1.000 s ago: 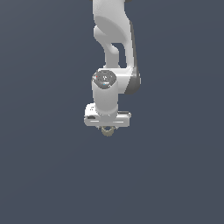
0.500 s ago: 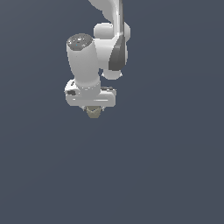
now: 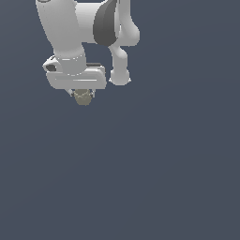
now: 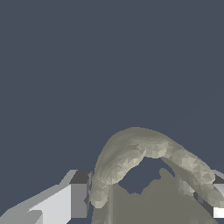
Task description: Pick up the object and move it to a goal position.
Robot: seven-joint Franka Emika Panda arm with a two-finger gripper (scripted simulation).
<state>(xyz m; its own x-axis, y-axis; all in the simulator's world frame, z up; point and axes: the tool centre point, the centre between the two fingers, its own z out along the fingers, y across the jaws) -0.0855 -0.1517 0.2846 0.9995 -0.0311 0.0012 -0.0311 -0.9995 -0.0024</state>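
Up near the exterior view's top left, gripper (image 3: 82,93) clamped on the ring (image 3: 83,98). In the wrist view, ring (image 4: 144,151) arching between the fingers (image 4: 78,199), close to the lens.

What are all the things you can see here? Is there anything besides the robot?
ring-shaped object: one, tan-beige, held just under the gripper near the top of the exterior view's left side; in the wrist view it fills the lower part as a curved arch.
background surface: one, plain dark blue-grey, behind everything; nothing else shows on it.
gripper: one, white, pointing down, closed around the ring-shaped object.
fingers: white with dark pads, seen on either side of the ring in the wrist view.
robot arm: one, white with a dark grey joint band, coming in from the top of the exterior view.
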